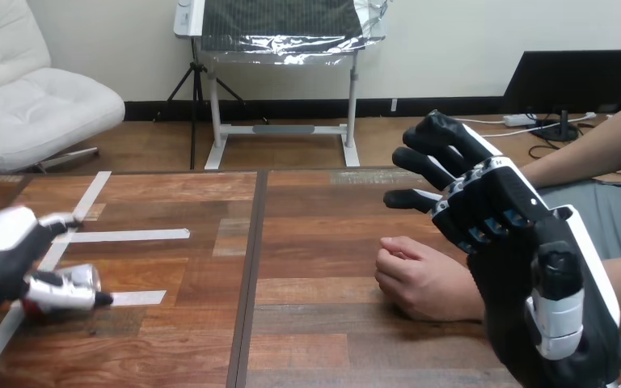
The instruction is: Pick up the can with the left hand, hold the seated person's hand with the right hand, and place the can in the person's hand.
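While the left hand [4,250] is hovering at the table's [210,323] near left, loosely open and empty, the person's hand [424,279] is resting curled right of centre. The right hand [525,250] is hanging just beside it, fingers straight. The can is right by the left hand's fingers.

The person's hand [424,279] rests on the counter [307,242], right of centre before me, fingers curled loosely inward, knuckles pointing left. Its forearm runs off toward the right edge, the wrist hidden behind my right robot hand [509,234], held in front of it.
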Robot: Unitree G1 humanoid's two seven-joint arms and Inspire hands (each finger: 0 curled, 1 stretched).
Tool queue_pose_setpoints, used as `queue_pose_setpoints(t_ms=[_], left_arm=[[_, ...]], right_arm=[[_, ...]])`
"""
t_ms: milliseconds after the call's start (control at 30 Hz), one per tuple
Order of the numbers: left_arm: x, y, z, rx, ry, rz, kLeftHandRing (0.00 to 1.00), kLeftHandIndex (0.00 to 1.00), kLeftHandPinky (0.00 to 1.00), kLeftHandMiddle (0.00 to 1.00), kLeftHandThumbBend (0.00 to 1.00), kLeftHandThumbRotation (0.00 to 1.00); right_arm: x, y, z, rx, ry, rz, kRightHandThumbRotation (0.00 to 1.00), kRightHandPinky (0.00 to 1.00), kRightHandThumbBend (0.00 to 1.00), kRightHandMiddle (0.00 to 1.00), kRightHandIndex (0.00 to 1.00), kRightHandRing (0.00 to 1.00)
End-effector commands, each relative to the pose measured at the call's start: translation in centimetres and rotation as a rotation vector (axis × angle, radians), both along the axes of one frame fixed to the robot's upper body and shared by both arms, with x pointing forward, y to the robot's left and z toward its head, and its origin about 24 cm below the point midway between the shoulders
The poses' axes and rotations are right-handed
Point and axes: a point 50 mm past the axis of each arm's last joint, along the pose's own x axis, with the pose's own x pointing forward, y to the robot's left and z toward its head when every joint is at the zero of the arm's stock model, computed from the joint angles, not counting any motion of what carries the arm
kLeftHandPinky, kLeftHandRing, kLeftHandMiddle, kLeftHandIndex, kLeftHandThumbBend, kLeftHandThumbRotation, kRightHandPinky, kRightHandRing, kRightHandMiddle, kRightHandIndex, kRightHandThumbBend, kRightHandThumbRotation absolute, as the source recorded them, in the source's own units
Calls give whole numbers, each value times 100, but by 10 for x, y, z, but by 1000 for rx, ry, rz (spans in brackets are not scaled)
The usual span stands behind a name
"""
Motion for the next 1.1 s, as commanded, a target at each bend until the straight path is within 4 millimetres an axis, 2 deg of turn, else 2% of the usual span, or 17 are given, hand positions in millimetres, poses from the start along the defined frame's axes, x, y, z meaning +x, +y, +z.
queue_pose_setpoints(t_ms=[0,267,567,1067], left_arm=[[21,-5,12,87,-22,-25,89,88,91,91,91,53],[27,-7,-6,171,80,1,89,88,89,91,79,68],[32,-13,-22,221,221,53,92,91,94,94,74,81],[35,-25,-34,218,304,95,94,93,96,96,73,88]], right_arm=[[2,-1,17,-4,-85,-1,86,72,93,87,86,86],[2,-2,19,-8,-97,3,88,70,99,86,85,85],[1,-3,22,4,-114,18,89,67,100,86,84,84],[-2,-6,26,10,-139,29,91,64,100,85,82,82]])
